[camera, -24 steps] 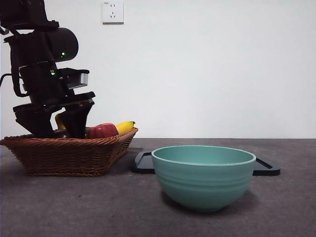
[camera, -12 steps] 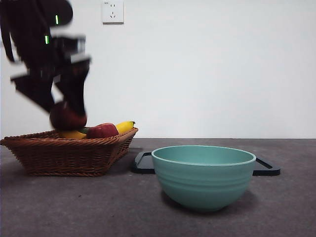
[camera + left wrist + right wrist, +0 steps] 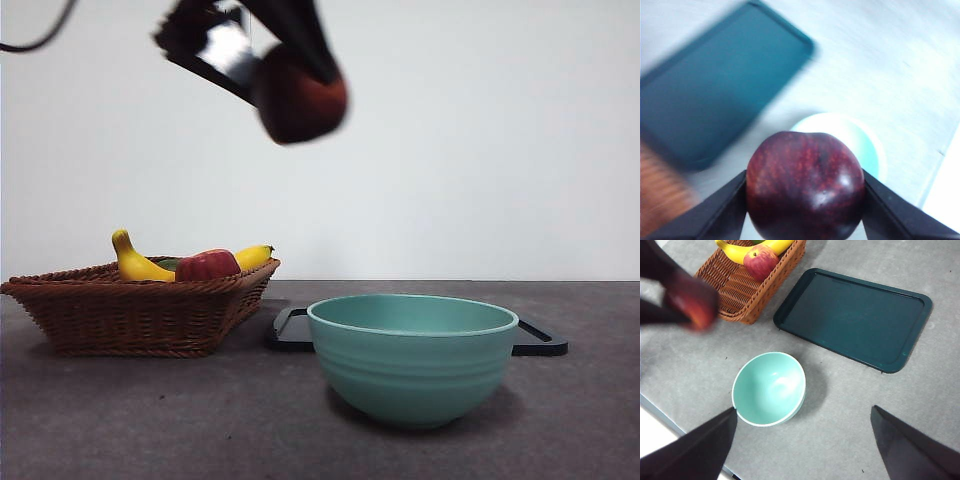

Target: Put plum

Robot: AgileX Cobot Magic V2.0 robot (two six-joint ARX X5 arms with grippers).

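The left gripper (image 3: pixel 805 192) is closed on the plum (image 3: pixel 805 186), one black jaw pressed to each flank of the fruit, which fills the gap between them. In the front view the plum (image 3: pixel 300 93) hangs high in the air, blurred, well above the table (image 3: pixel 150 420) and between the wicker basket (image 3: pixel 140 310) and the teal bowl (image 3: pixel 412 355); nothing stands in the space beneath it. The left wrist view shows the bowl's rim (image 3: pixel 875 150) just behind the fruit and the dark tray (image 3: pixel 715 95) beyond, though blur makes it hard to say whether the plum is directly over the bowl. The basket holds a banana (image 3: pixel 135 263) and a red apple (image 3: pixel 207 265); its near corner lies close to the tray (image 3: pixel 290 335), and in the right wrist view the two appear just apart (image 3: pixel 855 317). The bowl (image 3: pixel 769 388) stands apart from both on bare grey surface, with free room all round its rim. The table's edge runs just beside the bowl in the right wrist view. The right gripper (image 3: pixel 802 440) waits high over the table, jaws spread wide and holding nothing.
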